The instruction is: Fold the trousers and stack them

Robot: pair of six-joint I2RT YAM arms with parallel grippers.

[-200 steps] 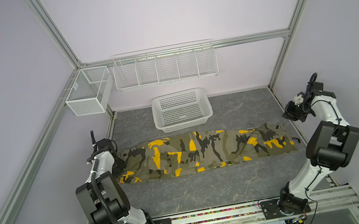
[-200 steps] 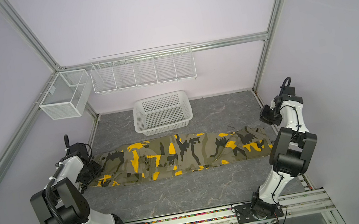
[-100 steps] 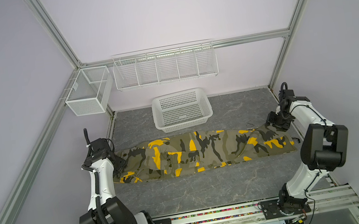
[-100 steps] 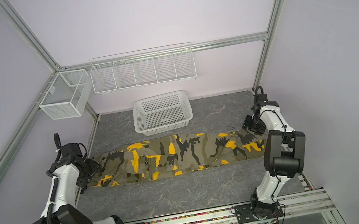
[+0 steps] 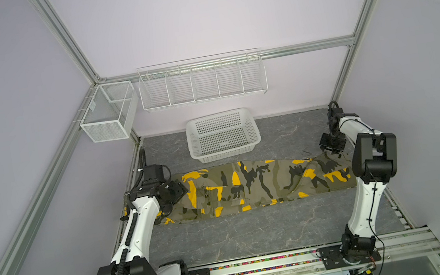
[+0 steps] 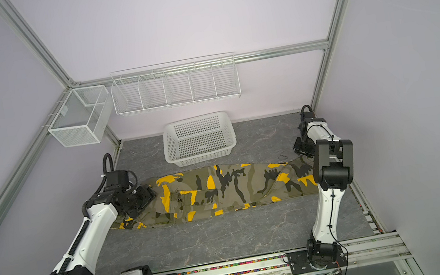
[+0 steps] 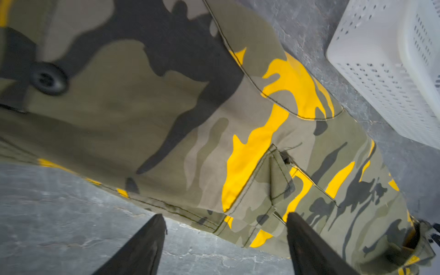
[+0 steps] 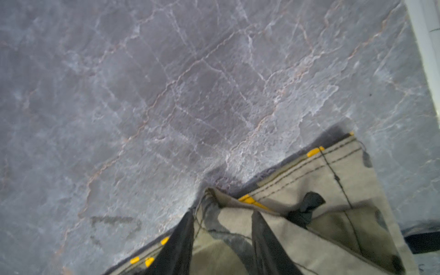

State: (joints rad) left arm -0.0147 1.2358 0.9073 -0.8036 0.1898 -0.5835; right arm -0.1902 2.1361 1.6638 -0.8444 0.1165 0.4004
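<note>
The camouflage trousers (image 5: 250, 187) (image 6: 221, 191) lie flat across the grey table, waist end to the left and leg hems to the right. My left gripper (image 5: 175, 194) (image 6: 145, 199) hovers over the waist end. In the left wrist view it (image 7: 225, 215) stands open with nothing between its fingers, above the trousers (image 7: 214, 119) near a cargo pocket. My right gripper (image 5: 331, 149) (image 6: 303, 150) is down at the far hem corner. In the right wrist view it (image 8: 222, 213) is still partly open around a raised fold of the trousers (image 8: 333, 214).
A white lattice basket (image 5: 216, 114) (image 6: 195, 118) (image 7: 381, 71) stands just behind the trousers at mid table. A wire rack (image 5: 201, 81) and a mesh box (image 5: 107, 114) hang on the back frame. Bare table lies in front of the trousers.
My left gripper opened and moved in over the waist end. My right arm came down from beside the wall to the far hem corner, and its jaws narrowed around the cloth.
</note>
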